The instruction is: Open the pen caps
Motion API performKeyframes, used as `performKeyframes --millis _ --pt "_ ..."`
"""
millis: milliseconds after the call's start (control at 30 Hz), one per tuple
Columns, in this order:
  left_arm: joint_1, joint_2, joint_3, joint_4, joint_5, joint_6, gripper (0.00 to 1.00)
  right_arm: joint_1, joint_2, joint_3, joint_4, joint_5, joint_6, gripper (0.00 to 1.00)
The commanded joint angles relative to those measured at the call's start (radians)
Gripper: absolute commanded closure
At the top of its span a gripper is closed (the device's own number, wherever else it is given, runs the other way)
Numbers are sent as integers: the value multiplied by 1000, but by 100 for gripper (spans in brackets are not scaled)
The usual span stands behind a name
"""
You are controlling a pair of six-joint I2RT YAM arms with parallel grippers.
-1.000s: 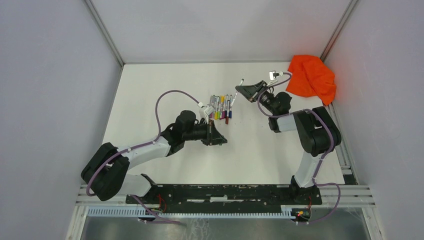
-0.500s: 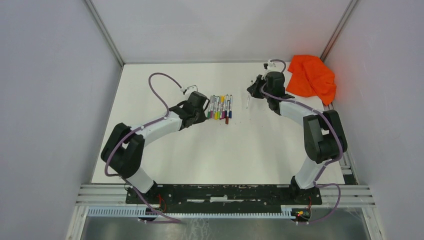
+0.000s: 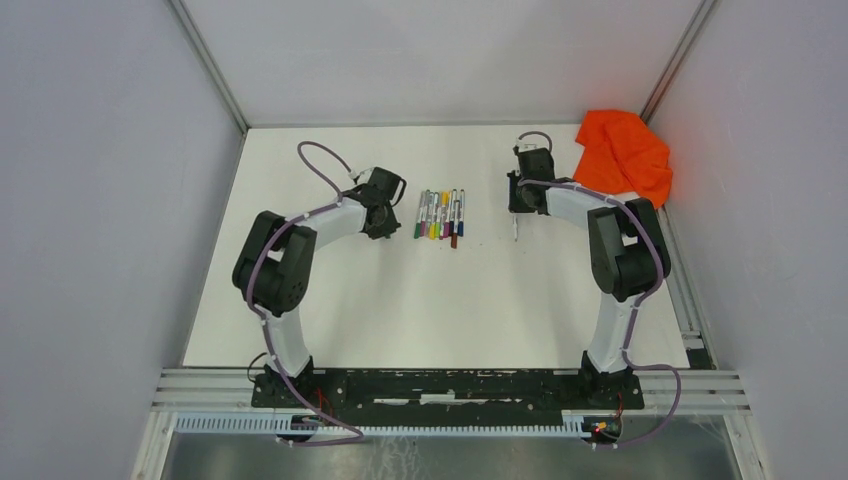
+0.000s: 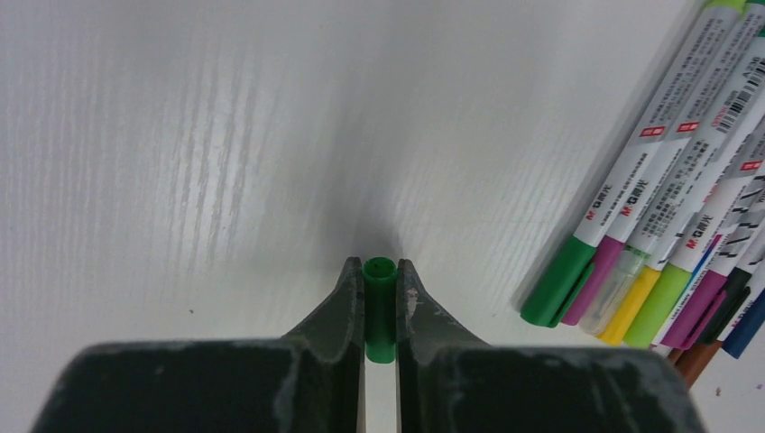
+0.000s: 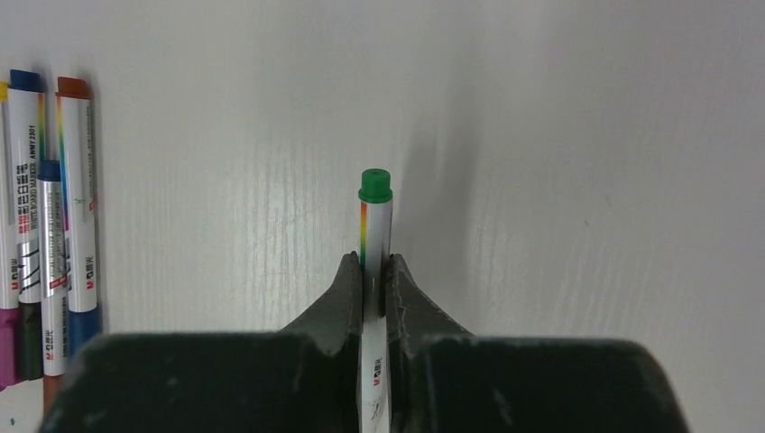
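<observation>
My left gripper (image 4: 380, 266) is shut on a loose green pen cap (image 4: 380, 311), low over the white table, just left of the row of pens (image 4: 668, 225). In the top view this gripper (image 3: 384, 222) is left of the row (image 3: 440, 214). My right gripper (image 5: 374, 260) is shut on the grey-white barrel of a pen (image 5: 375, 236) with a green end (image 5: 374, 185), held close above the table right of the row. In the top view that pen (image 3: 516, 229) sticks out toward me from the right gripper (image 3: 518, 205). The pens in the row wear coloured caps.
An orange cloth (image 3: 625, 155) lies bunched in the far right corner. The row's blue and brown pens show at the left edge of the right wrist view (image 5: 54, 234). Grey walls enclose the table on three sides.
Both arms have swung away from the middle and come down. The left gripper went up-left to the left of the row; the right gripper carried its pen right and lowered it.
</observation>
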Motion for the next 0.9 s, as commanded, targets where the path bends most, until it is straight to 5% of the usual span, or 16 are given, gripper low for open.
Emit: performKeyframes --millis 0,233,367,867 --pt "7 59 96 -60 17 80 90 1 35 70 -63 41 -45 88" --pt "39 100 126 -104 37 96 57 1 48 74 -69 43 -50 71" --pt "48 102 120 -107 41 96 46 1 41 64 -54 41 -51 67" --pt "57 6 162 -129 23 74 38 61 -76 104 -24 133 -100 58"
